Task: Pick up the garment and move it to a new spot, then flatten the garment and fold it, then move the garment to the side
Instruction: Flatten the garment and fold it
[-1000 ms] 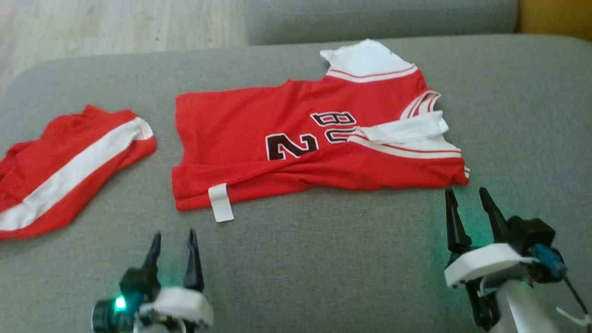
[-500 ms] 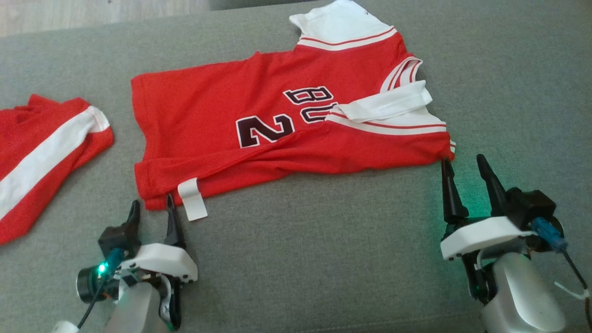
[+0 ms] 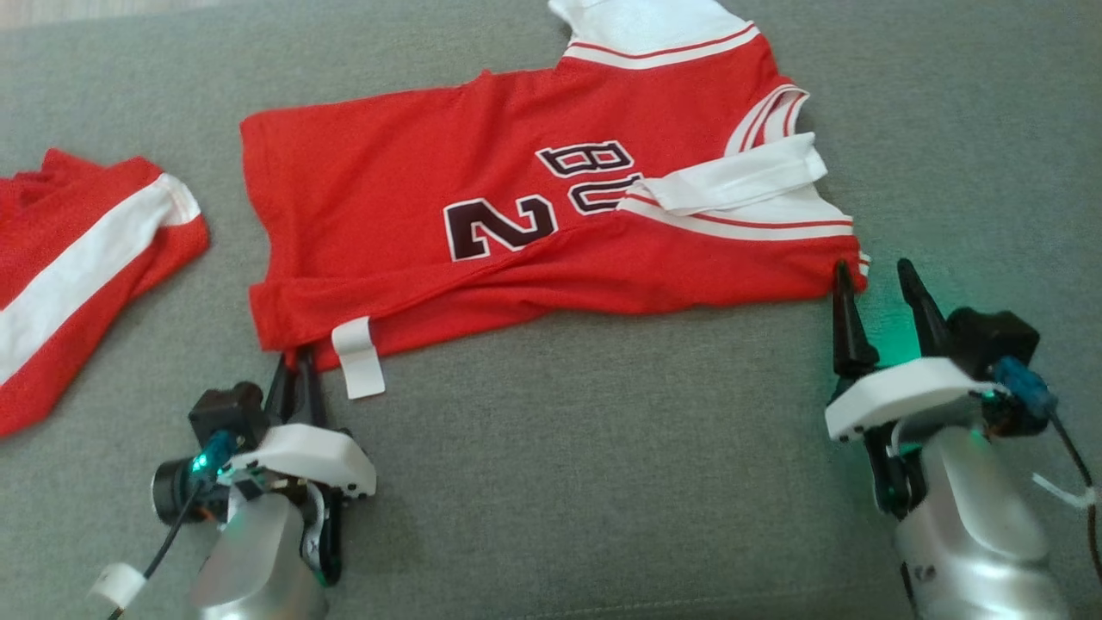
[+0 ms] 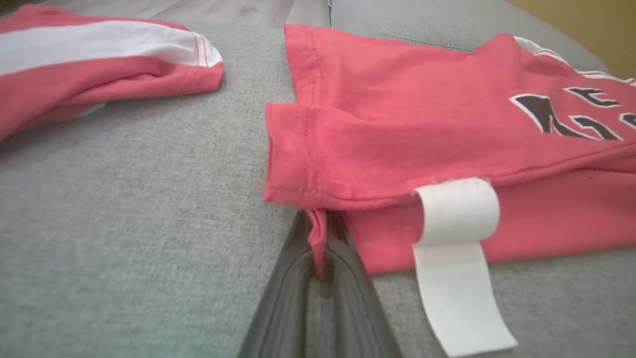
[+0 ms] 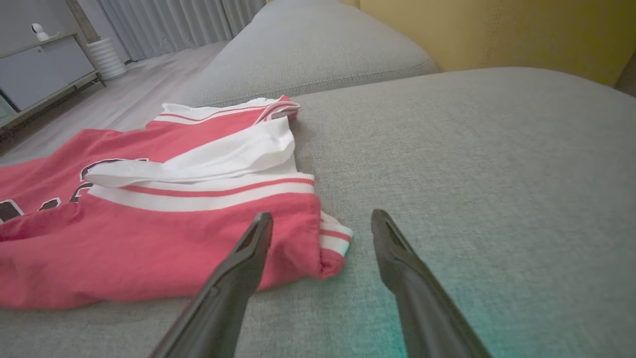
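1. The red jersey (image 3: 534, 207) lies spread on the grey cushion (image 3: 603, 465), number side up, with its near edge folded over.
2. The left gripper (image 3: 294, 357) is clenched on the jersey's near hem corner, just beside the white label (image 3: 357, 362) — red cloth is pinched between its fingers.
3. The right gripper (image 3: 871, 267) is released — jaws apart at the near sleeve corner, grasping nothing.
4. A second red garment (image 3: 77, 267) lies apart, to the left.

Left gripper (image 3: 293, 360) is clamped tight on a bit of garment (image 3: 387, 181) between its fingertips, right gripper (image 3: 873, 269) has its fingers spread wide.
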Available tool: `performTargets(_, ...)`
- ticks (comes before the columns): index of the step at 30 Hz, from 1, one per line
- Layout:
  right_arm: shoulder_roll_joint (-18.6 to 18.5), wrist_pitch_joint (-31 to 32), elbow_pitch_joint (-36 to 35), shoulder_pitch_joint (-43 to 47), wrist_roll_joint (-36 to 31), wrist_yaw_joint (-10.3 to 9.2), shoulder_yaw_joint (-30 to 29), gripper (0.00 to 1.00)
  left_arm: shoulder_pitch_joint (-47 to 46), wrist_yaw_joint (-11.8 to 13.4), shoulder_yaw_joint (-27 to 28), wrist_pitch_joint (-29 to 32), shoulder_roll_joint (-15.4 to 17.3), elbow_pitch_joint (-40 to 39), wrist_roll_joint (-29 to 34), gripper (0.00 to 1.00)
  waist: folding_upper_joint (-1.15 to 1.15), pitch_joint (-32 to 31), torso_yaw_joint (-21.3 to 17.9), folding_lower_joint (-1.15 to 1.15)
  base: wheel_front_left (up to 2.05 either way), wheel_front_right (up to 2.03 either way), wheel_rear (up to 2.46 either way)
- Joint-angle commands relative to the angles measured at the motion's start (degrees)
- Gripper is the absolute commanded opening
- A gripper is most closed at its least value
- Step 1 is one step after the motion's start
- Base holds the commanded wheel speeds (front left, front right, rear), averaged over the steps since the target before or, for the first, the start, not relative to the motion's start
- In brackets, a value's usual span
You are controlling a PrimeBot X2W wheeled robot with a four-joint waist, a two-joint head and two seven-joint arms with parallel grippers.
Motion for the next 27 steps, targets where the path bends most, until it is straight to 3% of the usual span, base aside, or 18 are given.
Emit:
performTargets(1, -0.11, -0.53, 0.13, -2.16, 0.49, -0.04, 1.11, 1.00, -0.18, -0.49, -0.46, 1.30, 0.19, 1.02, -0.33, 0.00, 0.00, 0.42, 0.61, 0.00, 0.00, 0.00, 0.00)
performTargets(5, -0.11, -0.53, 7.50, -4.07, 1.06, -0.04, 1.18, 1.00, 0.03, -0.70, -2.58, 1.30, 0.19, -0.38, -1.02, 0.00, 0.00, 0.61, 1.63, 0.00, 0.00, 0.00, 0.00)
performTargets(7, -0.11, -0.53, 10.63, -4.86, 2.82, -0.04, 1.46, 0.19, 0.18, -0.78, -3.52, 1.30, 0.19, -1.20, -1.21, 0.00, 0.00, 0.58, 2.07, 0.00, 0.00, 0.00, 0.00)
performTargets(8, -0.11, -0.53, 11.81, -5.09, 4.83, -0.04, 1.62, 0.00, 0.31, -1.02, -3.83, 1.30, 0.19, -1.74, -1.53, 0.00, 0.00, 0.53, 2.26, 0.00, 0.00, 0.00, 0.00)
performTargets(12, -0.11, -0.53, 13.05, -5.11, 7.91, -0.04, 1.61, 0.00, 1.12, -1.13, -4.42, 1.30, 0.19, -2.63, -1.99, 0.00, 0.00, 0.07, 2.53, 0.00, 0.00, 0.00, 0.00)
performTargets(19, -0.10, -0.53, 7.63, -5.11, 14.96, -0.04, 2.59, 0.00, 1.37, -2.44, -3.72, 1.30, 0.19, -8.11, -2.65, 0.00, 0.00, -2.12, 3.09, 0.00, 0.00, 0.00, 0.00)
performTargets(27, -0.10, -0.53, 7.63, -11.80, 21.98, -0.04, 2.29, 0.00, -3.59, -3.49, -0.21, 1.30, 0.19, -13.40, -2.70, 0.00, 0.00, -6.35, 3.82, 0.00, 0.00, 0.00, 0.00)
